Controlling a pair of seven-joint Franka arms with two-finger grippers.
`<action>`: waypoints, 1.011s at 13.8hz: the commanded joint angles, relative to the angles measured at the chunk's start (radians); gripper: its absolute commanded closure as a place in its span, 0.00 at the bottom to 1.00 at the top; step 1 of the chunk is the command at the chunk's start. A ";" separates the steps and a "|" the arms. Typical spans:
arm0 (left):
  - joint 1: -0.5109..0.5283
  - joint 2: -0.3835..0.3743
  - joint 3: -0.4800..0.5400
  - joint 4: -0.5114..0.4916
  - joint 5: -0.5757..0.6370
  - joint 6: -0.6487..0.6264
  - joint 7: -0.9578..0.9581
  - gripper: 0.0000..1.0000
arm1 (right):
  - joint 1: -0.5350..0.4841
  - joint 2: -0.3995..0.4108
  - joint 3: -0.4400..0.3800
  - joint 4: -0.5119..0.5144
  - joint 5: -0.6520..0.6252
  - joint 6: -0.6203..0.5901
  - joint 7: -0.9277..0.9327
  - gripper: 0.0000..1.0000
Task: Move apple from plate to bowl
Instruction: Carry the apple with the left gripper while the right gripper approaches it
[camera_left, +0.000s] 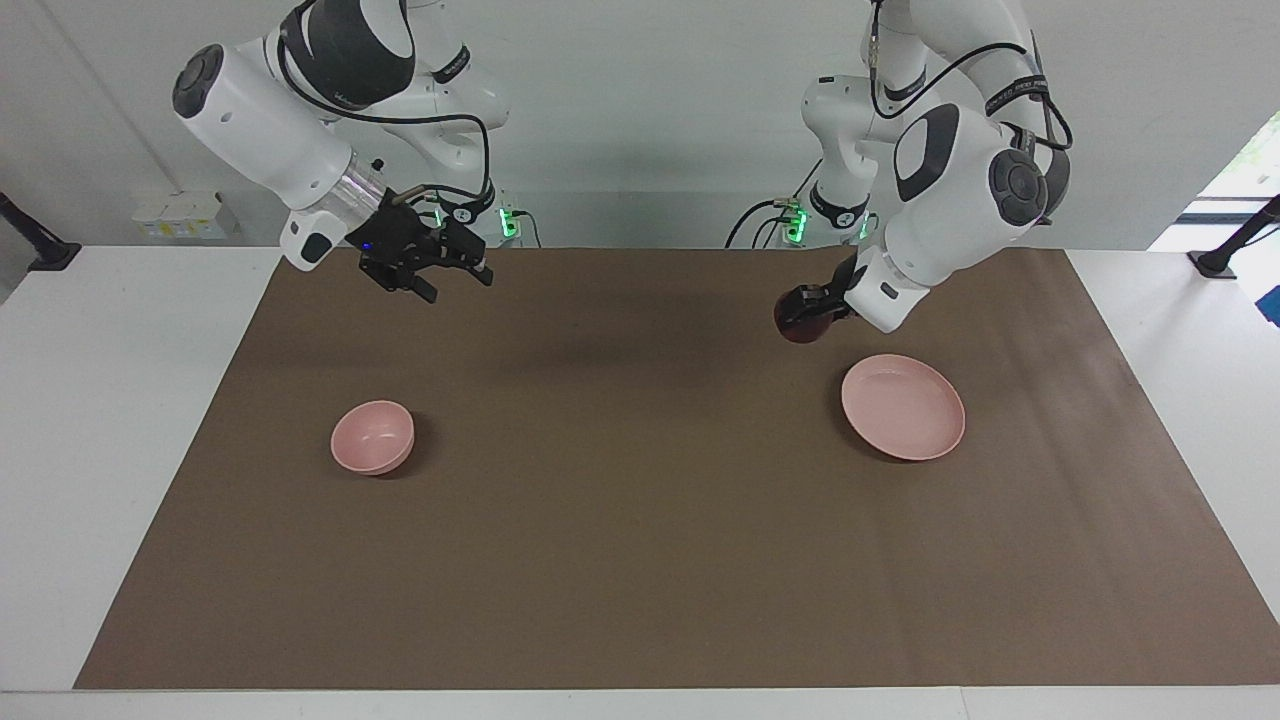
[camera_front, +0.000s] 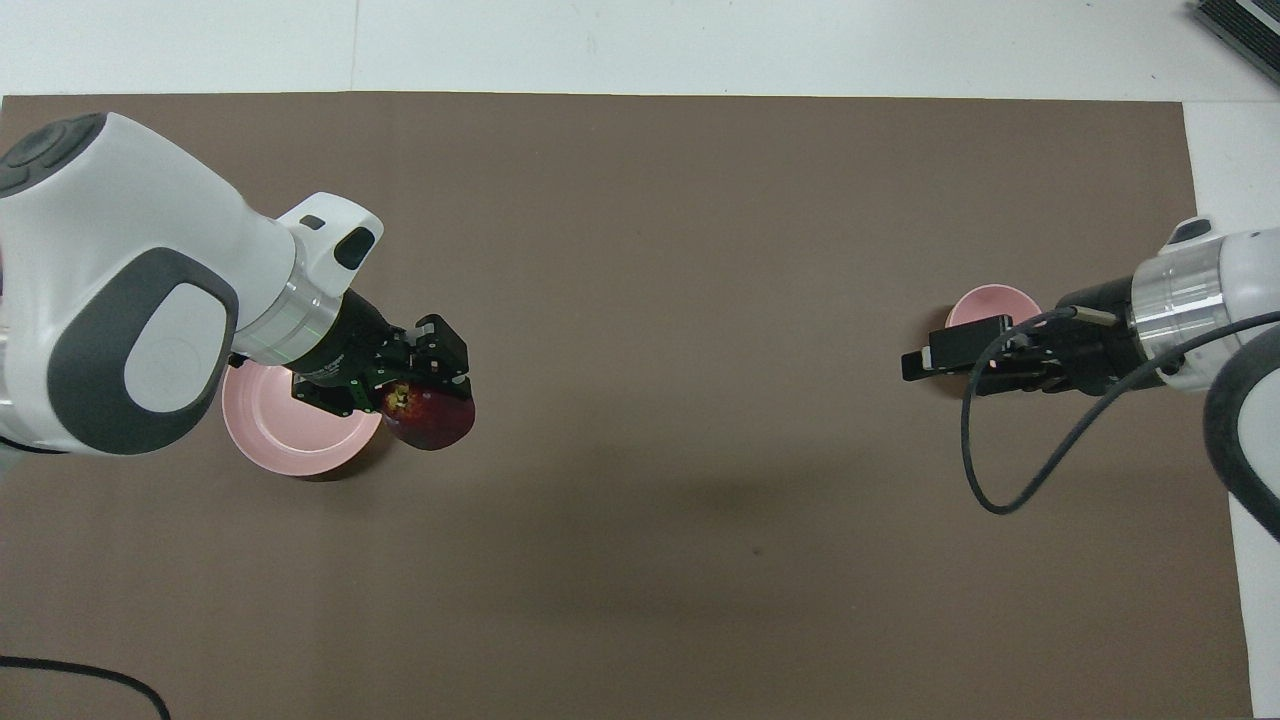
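Note:
My left gripper (camera_left: 806, 314) is shut on the dark red apple (camera_left: 800, 328) and holds it in the air over the brown mat, beside the plate (camera_left: 905, 410) toward the table's middle. The pale pink plate is bare. From overhead the apple (camera_front: 442, 422) shows a yellowish patch under the left gripper (camera_front: 425, 400), and the arm covers part of the plate (camera_front: 270, 440). The small pink bowl (camera_left: 372, 437) sits toward the right arm's end of the table. My right gripper (camera_left: 455, 280) hangs open and empty over the mat. Overhead, the right gripper (camera_front: 925, 358) hides part of the bowl (camera_front: 992, 303).
A brown mat (camera_left: 640, 560) covers most of the white table (camera_left: 120, 400). A black cable (camera_front: 1010, 470) loops down from the right wrist. Another cable (camera_front: 60, 675) hangs from the left arm.

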 joint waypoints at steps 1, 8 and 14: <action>-0.002 0.008 0.012 0.035 -0.106 -0.110 -0.097 1.00 | -0.005 -0.018 0.000 -0.043 0.126 0.023 0.072 0.00; -0.006 0.007 -0.001 0.020 -0.461 -0.167 -0.343 1.00 | -0.003 -0.062 0.000 -0.125 0.462 0.041 0.134 0.00; -0.025 0.037 -0.013 -0.023 -0.768 -0.147 -0.475 1.00 | 0.040 -0.161 0.007 -0.265 0.694 0.139 0.131 0.00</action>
